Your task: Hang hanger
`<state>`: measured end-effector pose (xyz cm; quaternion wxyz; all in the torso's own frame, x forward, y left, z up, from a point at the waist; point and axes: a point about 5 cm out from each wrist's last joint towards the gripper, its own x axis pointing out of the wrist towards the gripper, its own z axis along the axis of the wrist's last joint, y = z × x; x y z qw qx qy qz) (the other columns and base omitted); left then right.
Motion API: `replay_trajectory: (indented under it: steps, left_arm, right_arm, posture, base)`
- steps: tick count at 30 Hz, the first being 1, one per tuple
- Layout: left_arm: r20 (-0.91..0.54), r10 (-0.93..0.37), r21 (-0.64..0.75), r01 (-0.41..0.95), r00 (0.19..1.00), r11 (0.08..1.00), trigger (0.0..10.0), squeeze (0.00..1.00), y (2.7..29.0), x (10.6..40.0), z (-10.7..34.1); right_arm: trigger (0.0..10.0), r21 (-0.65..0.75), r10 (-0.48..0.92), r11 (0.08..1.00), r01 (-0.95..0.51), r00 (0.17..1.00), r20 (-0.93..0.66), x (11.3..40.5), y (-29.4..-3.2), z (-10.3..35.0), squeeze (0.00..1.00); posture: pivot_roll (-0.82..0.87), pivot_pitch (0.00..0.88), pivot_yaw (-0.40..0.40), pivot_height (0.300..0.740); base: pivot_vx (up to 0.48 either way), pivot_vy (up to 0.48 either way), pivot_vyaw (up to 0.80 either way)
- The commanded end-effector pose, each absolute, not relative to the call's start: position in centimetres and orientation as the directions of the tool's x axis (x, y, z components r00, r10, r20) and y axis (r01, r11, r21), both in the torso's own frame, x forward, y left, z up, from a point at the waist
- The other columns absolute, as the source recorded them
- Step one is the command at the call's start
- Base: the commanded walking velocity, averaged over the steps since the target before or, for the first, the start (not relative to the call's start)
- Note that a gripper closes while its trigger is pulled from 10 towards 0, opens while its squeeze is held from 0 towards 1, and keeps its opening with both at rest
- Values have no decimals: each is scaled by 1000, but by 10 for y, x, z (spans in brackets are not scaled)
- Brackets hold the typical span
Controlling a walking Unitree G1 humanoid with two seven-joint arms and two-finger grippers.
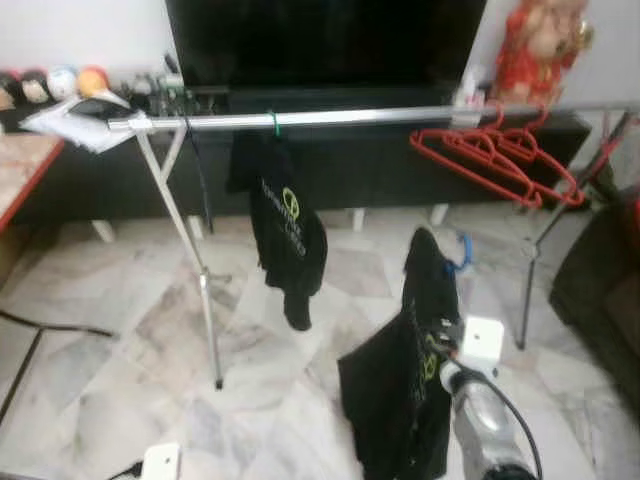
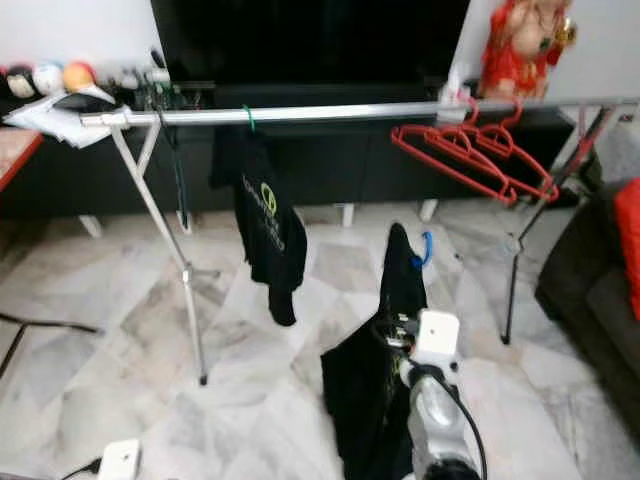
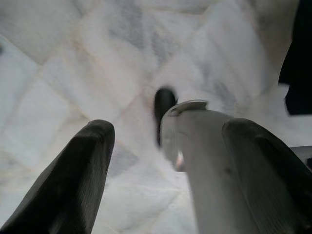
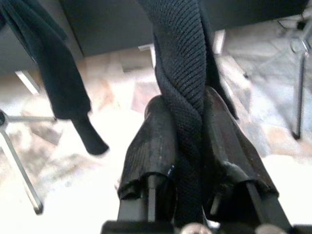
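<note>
The right tool (image 4: 183,141) is squeezed tight on a black shirt (image 2: 375,370), which hangs on a hanger with a blue hook (image 2: 428,247) peeking out beside the shirt's top. This shirt is low down, in front of the silver rail (image 1: 330,118) and not on it. One more black shirt (image 1: 285,235) hangs from the rail on a green hook (image 1: 273,122). A bunch of red hangers (image 1: 500,155) hangs near the rail's right end; I cannot count them. The rail stands on thin metal legs over a pale marble floor (image 1: 120,300). Behind the rail is a long dark cabinet (image 1: 90,185) with one big black TV (image 1: 325,40), a row of small balls (image 1: 50,82) and one red figure (image 1: 540,40). A dark sofa (image 2: 595,290) sits right of the rail. The left tool (image 3: 175,161) is spread wide, pointing at the floor.
</note>
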<state>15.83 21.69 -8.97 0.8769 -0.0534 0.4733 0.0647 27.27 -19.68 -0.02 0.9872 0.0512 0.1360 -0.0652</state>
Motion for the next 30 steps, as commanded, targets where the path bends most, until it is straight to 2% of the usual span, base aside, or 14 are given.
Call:
replay_trajectory:
  steps: [1,8,16,30]
  left_arm:
    - [-843,66,-20,-154,534,988,10000,0,214,159,-90]
    - [-843,52,-30,-143,535,989,10000,0,200,162,-92]
    - [-843,51,-30,-141,535,990,10000,0,199,162,-92]
    - [-839,74,-8,-148,539,989,10000,0,224,158,-88]
  right_arm:
    - [10000,92,-113,986,137,966,-232,281,-196,9,0]
    - [10000,98,-109,986,134,967,-231,282,-195,10,0]
    - [10000,110,-104,985,133,965,-240,281,-194,9,0]
    - [10000,104,-90,987,120,963,-252,281,-192,7,0]
  posture:
    - [-62,0,-61,740]
    - [-62,0,-61,740]
    - [-64,0,-60,740]
    - [-61,0,-58,740]
  base:
    - [-285,0,0]
    - [-289,0,0]
    - [-300,0,0]
    - [-312,0,0]
